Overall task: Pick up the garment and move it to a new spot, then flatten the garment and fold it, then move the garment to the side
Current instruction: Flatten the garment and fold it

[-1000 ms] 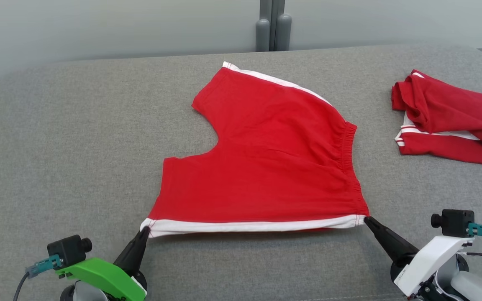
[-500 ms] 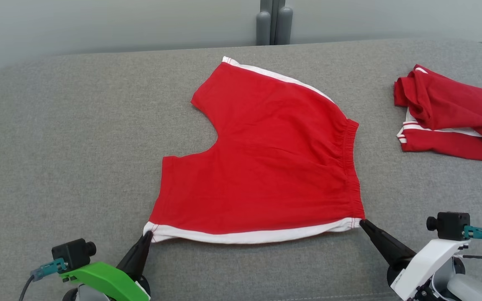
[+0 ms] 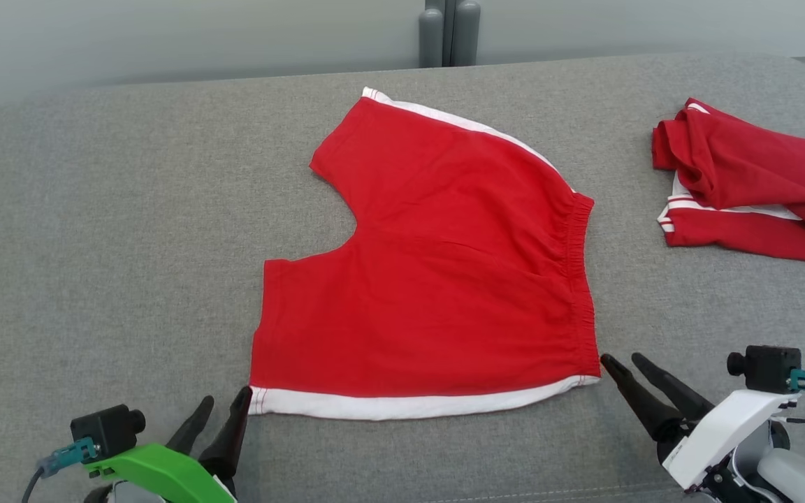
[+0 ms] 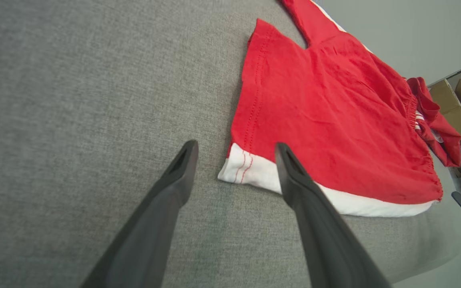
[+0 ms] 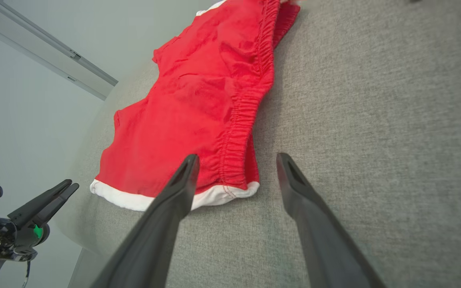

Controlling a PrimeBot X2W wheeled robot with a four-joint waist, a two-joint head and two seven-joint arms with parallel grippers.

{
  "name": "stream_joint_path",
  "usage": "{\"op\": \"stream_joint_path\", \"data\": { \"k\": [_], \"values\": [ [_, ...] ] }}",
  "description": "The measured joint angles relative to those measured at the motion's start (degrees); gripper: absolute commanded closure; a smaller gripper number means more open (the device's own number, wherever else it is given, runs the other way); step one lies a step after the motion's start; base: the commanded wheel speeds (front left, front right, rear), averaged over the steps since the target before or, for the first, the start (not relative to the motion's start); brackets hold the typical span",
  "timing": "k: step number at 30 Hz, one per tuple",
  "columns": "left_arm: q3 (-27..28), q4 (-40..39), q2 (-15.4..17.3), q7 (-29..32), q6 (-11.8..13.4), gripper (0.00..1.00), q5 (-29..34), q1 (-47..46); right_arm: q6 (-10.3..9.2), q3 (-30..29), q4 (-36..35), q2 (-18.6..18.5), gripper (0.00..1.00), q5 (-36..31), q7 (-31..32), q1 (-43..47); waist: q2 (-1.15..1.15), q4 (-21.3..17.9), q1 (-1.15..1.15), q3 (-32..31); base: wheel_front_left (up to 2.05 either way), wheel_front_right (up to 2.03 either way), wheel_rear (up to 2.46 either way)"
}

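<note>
The shorts [image 3: 437, 279] are spread flat on the cushion [image 3: 95, 223]; the left gripper [image 3: 224, 395] is held low just beside the white band's left corner, fingers parted, nothing gripped; the right gripper [image 3: 620, 358] is angled at the waistband corner, likewise parted and empty; another garment [image 3: 745, 188] is heaped far right

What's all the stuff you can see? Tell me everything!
Shorts: one, red with white side stripes, flat in the middle of the table.
Other garment: one, red with white stripes, crumpled at the table's far right.
Table: one, grey fabric top, under both garments.
Posts: two or three, grey, behind the table's far edge.
Left hand: one, dark fingers open, at the shorts' near left corner.
Right hand: one, dark fingers open, at the shorts' near right corner.
</note>
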Motion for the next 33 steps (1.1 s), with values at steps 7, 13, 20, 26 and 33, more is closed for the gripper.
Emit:
{"op": "stream_joint_path", "data": {
  "k": [7,13,20,26,33],
  "values": [
    [1.1,-3.9,0.3,-2.8,0.3,0.0,1.8,-1.1,0.0,-8.8,-3.8,1.1,0.0,-0.6,-0.1,-1.3,0.0,-0.2,0.0,-0.3,0.0,0.0,0.0],
    [2.6,-8.0,0.3,-5.5,0.8,0.0,3.2,-3.1,0.0,-16.3,-5.6,1.9,0.0,-4.4,-0.2,-2.4,0.0,-0.6,0.0,-0.7,0.0,0.0,0.0],
    [4.8,-10.9,1.9,-8.0,3.4,0.0,6.5,-4.7,-2.02,-25.5,-9.1,2.3,0.0,-12.6,-0.3,-3.9,0.0,-0.7,0.0,-1.6,0.0,0.0,0.0],
    [6.0,-13.3,3.1,-8.9,4.9,0.0,9.4,-5.1,-4.72,-30.2,-12.8,3.0,0.0,-18.2,-0.4,-4.7,0.0,-0.8,0.0,-2.4,0.0,0.0,0.0],
    [6.3,-14.4,5.3,-9.8,6.9,0.0,15.2,-6.0,-7.91,-32.1,-15.4,4.4,0.0,-24.9,-0.6,-3.5,0.0,-0.7,0.0,-2.9,0.0,0.0,0.0]
  ]
}}
